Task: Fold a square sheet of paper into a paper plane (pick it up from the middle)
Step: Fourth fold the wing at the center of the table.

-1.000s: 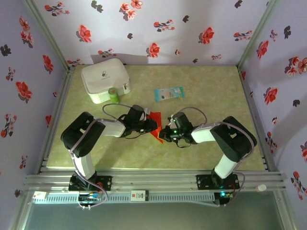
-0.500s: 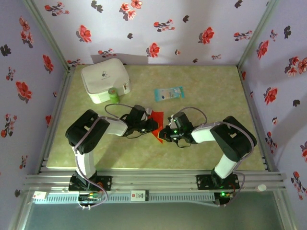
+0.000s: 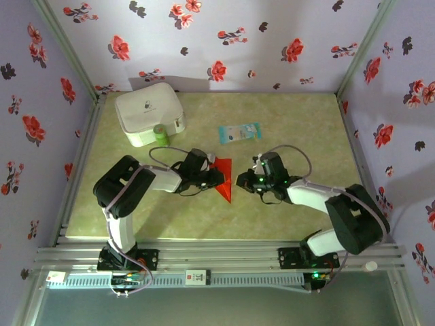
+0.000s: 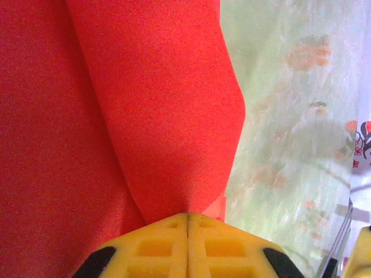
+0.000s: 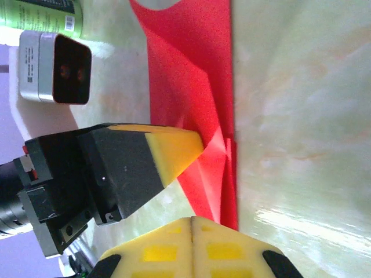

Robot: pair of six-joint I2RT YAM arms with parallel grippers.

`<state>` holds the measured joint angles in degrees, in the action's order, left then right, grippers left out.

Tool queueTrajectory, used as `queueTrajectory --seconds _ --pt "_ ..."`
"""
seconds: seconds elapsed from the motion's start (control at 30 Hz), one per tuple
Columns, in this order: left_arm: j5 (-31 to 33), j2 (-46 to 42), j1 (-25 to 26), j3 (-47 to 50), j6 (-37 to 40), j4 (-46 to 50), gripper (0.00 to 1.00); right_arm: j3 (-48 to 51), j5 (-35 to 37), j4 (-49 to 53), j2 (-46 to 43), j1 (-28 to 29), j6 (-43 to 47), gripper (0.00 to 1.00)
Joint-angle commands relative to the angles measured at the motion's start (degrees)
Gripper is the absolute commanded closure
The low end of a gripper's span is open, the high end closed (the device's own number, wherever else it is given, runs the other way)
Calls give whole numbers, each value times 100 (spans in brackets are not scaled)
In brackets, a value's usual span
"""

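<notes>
The bright red paper [image 3: 225, 174] lies folded to a slim triangle mid-table, its sharp tip toward the near edge. My left gripper [image 3: 216, 178] is shut at the paper's left side. In the left wrist view the red folds [image 4: 145, 87] run together into the closed yellow tips of the left gripper [image 4: 187, 215]. My right gripper [image 3: 242, 182] sits just right of the paper, shut with nothing in it. The right wrist view shows the right gripper's tips [image 5: 192, 219] near the paper's [image 5: 197, 69] edge, and the left gripper's yellow fingertip [image 5: 174, 147] on the raised fold.
A white boxy case [image 3: 146, 112] stands at the back left with a green can [image 3: 161, 134] beside it. A pale blue packet [image 3: 239, 132] lies behind the paper. Flowered walls close in the table on three sides.
My right arm has pulled back to the right, off the paper, which now shows as a full triangle. The left gripper has stayed at the paper's left side.
</notes>
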<state>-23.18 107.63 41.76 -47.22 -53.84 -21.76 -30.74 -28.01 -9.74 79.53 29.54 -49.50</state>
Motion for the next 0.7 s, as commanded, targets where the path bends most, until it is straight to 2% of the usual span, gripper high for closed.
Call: queueTrajectory --seconds 0.0,0.2,0.4,0.67 --pt "474 18 189 72 -157 517 93 -129 167 633 -81 -27 263 94" --pt "1116 -142 422 288 -609 535 93 -133 -299 393 -38 87 222 95" --pt "1674 -396 668 502 -1018 463 94 -262 -234 534 184 465 394 99" --pt "1808 -489 746 554 -1102 418 94 -590 -279 277 903 703 323 100"
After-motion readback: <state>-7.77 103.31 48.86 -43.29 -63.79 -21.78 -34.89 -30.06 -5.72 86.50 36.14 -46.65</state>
